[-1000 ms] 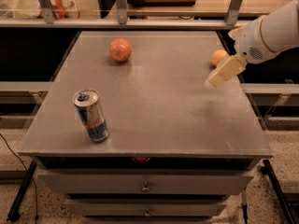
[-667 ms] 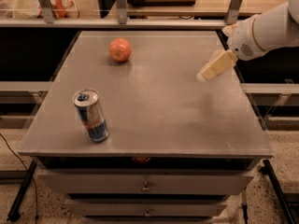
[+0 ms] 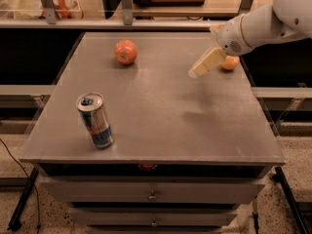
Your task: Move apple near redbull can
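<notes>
The fingers point(image 3: 207, 62) show as one pale wedge holding nothing; wide or narrow, I cannot tell. The gripper point(image 3: 195, 73) hangs over the counter point(image 3: 161, 126), far to the right of the redbull can point(image 3: 95, 121) and further back. The can stands upright, long axis vertical, tab end up. The apple point(image 3: 126, 51) lies well behind the can, slightly right, apart from the gripper.
</notes>
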Action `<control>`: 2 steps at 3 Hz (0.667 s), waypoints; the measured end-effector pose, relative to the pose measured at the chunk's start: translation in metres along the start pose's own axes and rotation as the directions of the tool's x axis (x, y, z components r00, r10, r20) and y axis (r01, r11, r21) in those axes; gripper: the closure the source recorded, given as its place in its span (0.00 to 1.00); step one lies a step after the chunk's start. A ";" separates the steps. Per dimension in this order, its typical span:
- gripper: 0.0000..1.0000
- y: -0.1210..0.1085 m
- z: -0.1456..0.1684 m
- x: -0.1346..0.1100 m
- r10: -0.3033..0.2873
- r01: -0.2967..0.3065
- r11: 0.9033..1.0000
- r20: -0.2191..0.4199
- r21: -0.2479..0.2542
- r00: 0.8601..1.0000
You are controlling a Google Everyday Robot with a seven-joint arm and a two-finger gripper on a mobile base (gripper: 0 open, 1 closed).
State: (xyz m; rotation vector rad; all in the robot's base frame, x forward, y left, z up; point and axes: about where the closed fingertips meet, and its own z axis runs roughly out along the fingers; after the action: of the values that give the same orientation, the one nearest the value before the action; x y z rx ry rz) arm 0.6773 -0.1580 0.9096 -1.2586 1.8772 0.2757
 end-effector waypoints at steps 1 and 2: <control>0.00 -0.003 0.028 -0.015 -0.033 0.035 0.997 0.026 -0.067 0.999; 0.00 -0.002 0.054 -0.029 -0.061 0.066 0.990 0.039 -0.121 0.997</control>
State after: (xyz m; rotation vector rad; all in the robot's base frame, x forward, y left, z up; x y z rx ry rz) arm 0.7107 -0.1079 0.8979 -1.3842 1.8097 0.3811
